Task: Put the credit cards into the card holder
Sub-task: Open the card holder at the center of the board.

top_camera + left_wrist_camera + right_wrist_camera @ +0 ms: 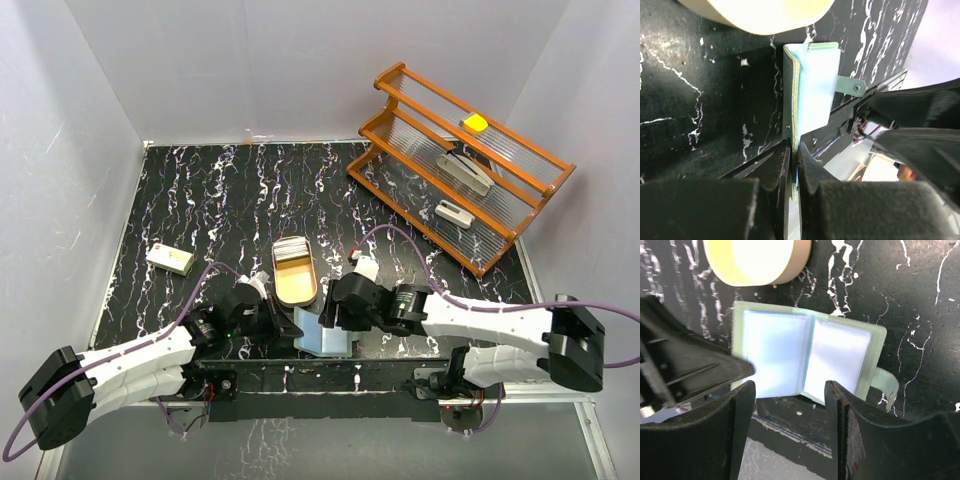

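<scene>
The card holder (326, 338) lies open near the table's front edge, with pale blue pockets facing up. It also shows in the right wrist view (805, 357) and edge-on in the left wrist view (815, 85). My left gripper (283, 325) (795, 160) is shut on the holder's left cover edge. My right gripper (335, 308) (790, 405) is open and empty, above the holder's far edge. The credit cards (290, 247), a pale grey-white stack, lie at the far end of the oval tan tray (297, 288). They are out of both wrist views.
The tray stands just behind the holder and shows in both wrist views (760, 265) (765, 15). An orange wooden rack (400, 150) with a yellow item (475, 123) and white items stands at the back right. A small white box (170, 259) lies at the left.
</scene>
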Controlling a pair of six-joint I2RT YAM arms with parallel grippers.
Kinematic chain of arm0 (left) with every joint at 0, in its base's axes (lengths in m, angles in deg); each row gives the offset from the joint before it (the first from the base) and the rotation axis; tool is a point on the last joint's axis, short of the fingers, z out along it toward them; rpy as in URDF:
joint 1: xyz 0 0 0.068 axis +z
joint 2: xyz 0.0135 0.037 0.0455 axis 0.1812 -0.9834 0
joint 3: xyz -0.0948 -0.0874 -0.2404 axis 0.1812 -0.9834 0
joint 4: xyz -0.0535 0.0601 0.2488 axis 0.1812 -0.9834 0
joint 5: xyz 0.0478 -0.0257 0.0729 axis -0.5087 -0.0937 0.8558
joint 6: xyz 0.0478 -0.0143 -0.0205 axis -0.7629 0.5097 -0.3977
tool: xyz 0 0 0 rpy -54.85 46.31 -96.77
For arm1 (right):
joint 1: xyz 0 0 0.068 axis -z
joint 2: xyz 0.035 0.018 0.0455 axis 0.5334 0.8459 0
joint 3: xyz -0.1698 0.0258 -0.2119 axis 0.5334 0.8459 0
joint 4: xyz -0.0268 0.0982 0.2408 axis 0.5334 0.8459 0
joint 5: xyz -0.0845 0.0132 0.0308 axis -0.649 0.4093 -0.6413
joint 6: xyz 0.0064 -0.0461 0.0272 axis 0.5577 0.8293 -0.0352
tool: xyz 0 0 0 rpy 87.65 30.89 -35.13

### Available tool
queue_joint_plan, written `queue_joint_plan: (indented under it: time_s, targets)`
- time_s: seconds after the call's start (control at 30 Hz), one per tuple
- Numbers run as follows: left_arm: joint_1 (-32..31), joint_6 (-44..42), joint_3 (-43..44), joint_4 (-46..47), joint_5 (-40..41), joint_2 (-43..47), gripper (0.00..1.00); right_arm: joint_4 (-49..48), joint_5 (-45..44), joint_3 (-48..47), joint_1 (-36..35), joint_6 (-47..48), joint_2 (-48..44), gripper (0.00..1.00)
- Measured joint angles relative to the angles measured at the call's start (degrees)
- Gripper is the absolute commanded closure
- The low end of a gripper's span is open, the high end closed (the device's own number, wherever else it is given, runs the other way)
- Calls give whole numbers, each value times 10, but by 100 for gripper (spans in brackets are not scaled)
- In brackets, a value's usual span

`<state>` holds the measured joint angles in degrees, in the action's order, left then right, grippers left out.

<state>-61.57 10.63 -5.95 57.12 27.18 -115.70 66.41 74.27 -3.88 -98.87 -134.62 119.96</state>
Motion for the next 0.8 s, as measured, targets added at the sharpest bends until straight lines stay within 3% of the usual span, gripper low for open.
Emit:
queue_joint_plan:
  time_s: [0.17,0.47,0.63,0.8]
  targets:
    - [0,30,-1,13,32,3,99,-6,0,-1,0,-5,58,45]
    - [0,61,-9,-37,76,57,64,-34,3,-21,0,7,142,49]
    - [0,66,-10,-98,87,77,57,-54,21,-32,0,12,188,50]
    - [0,63,27,-217,123,96,50,-54,28,-32,0,16,202,50]
